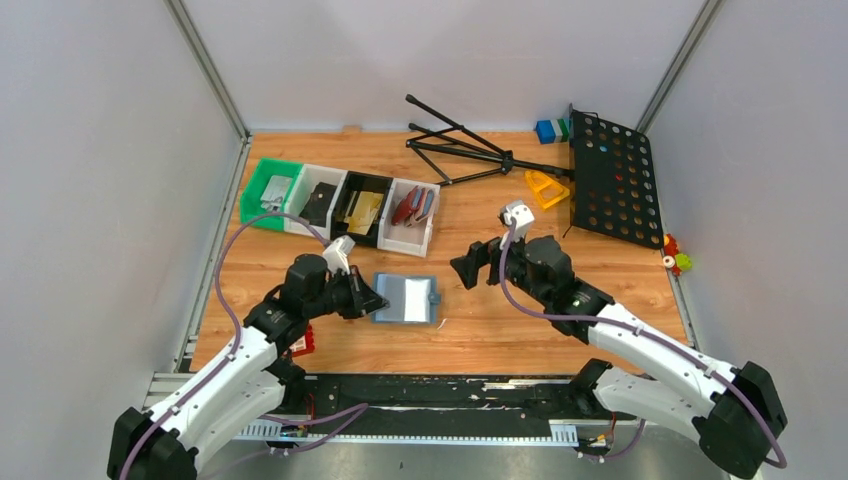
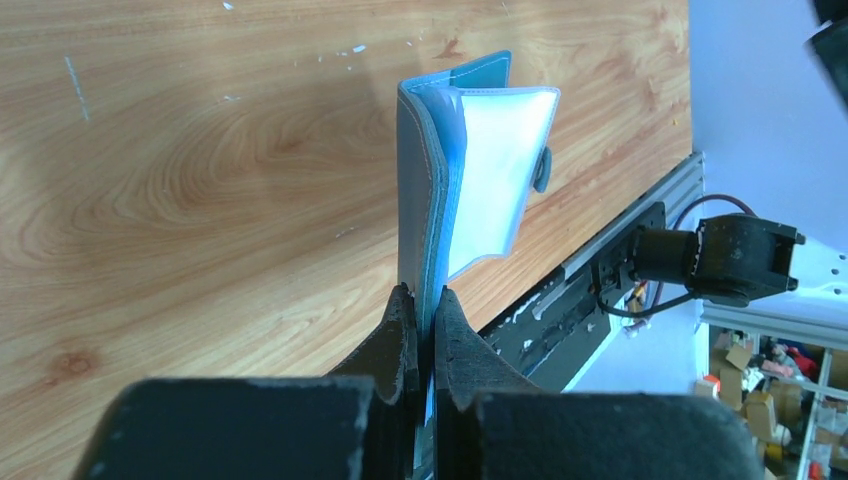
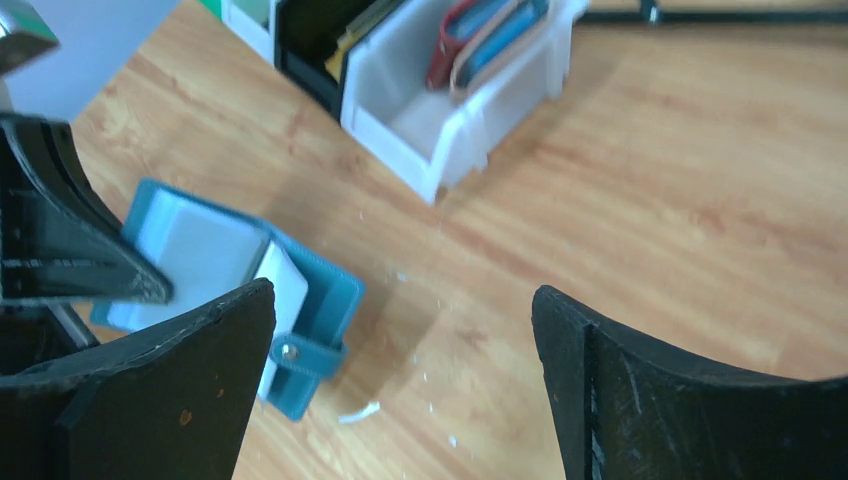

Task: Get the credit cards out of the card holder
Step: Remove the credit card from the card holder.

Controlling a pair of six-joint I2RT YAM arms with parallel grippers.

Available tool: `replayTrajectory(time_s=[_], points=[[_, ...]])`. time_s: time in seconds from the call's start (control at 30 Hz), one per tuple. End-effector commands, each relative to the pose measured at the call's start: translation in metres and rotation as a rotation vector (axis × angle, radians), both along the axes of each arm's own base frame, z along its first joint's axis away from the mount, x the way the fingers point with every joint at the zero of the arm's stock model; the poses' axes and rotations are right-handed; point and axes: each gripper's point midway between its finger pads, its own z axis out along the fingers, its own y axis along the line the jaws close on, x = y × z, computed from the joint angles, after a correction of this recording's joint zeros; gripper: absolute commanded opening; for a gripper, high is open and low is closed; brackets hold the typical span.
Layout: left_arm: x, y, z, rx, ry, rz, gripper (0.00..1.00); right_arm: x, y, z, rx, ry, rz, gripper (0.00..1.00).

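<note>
From the left wrist, the card holder (image 2: 420, 180) loses its near edge between the pinched fingers of the left gripper (image 2: 424, 300), and its clear sleeves glare white, so I cannot tell whether anything sits inside. From the right wrist, that gripper's dark finger covers the holder's left corner, and 1 finger of the wide-apart right gripper (image 3: 400, 300) hides its lower edge. The white bin (image 3: 450, 130) and the red wallet (image 3: 450, 42) in it are cut off at the top. Overhead, the red wallet can be seen in the rightmost of the 4 bins (image 1: 388, 210)
</note>
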Motion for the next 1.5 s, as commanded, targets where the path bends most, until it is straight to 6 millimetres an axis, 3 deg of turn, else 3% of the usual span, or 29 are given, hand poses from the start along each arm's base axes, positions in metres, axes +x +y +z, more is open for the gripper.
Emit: replayTrajectory(time_s=[0.0,0.27,0.57,0.63,0.93,1.27,1.47], points=[[-0.004,-0.009,0.0,-0.048,-0.019,-0.046,0.0,-0.024,-0.006,-0.019,0.066,0.099,0.007,1.0],[-0.013,-0.019,-0.011,-0.079,-0.017,-0.059,0.0,-0.059,-0.001,-0.035,0.109,0.25,0.109,1.0],[-0.024,-0.029,-0.035,0.009,0.017,-0.099,0.0,-0.094,0.033,-0.063,0.101,0.53,0.268,1.0],[-0.024,-0.029,-0.038,0.023,0.016,-0.099,0.0,-0.1,0.039,-0.069,0.103,0.566,0.275,0.95],[-0.029,-0.036,-0.041,0.016,0.031,-0.147,0.02,-0.127,0.072,-0.068,0.124,0.599,0.325,0.92],[-0.034,-0.039,-0.04,0.02,0.057,-0.187,0.03,-0.142,0.1,-0.076,0.159,0.656,0.365,0.87],[-0.035,-0.041,-0.039,0.016,0.064,-0.201,0.03,-0.142,0.111,-0.085,0.135,0.701,0.356,0.72]])
